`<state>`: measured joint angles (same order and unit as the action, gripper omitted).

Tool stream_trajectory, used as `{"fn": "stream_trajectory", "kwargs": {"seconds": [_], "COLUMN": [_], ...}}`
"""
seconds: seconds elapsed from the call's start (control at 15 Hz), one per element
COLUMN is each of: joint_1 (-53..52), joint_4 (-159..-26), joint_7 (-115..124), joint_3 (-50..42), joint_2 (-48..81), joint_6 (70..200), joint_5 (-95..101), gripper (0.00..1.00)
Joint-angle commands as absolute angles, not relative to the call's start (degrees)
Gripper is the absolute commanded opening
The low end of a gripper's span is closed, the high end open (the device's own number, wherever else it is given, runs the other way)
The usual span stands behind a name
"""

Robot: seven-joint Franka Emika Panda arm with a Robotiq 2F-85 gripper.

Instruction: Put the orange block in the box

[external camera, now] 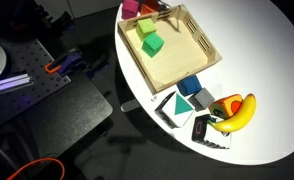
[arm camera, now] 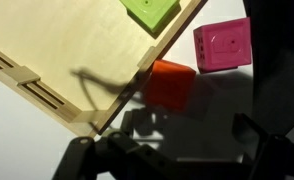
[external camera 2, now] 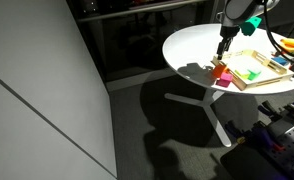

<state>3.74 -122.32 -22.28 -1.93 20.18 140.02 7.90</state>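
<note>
The orange block is a small orange-red cube on the white table, just outside the rim of the box, a shallow light-wood tray. It also shows in both exterior views. A pink block stands next to it. A green cube lies inside the box. My gripper is open, with its dark fingers spread wide, hovering just short of the orange block and touching nothing. In an exterior view the gripper hangs above the box's rim.
The box covers only a small part of the round white table and holds two green pieces. A blue block, a banana and other small toys sit past the box's far rim. The table edge is close to the orange block.
</note>
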Motion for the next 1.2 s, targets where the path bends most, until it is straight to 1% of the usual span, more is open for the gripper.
{"fn": "stream_trajectory", "kwargs": {"seconds": [0.0, 0.47, 1.13], "joint_1": [4.10, 3.19, -1.28], "joint_4": [-122.47, -122.07, -120.12], "joint_7": [-21.25, -17.81, -7.50], "joint_3": [-1.88, -3.43, -5.62], "joint_2": [20.42, 23.21, 28.36], "joint_6": [140.62, 144.31, 145.10], "joint_5": [9.37, 13.87, 20.61], "gripper": [1.00, 1.00, 1.00]}}
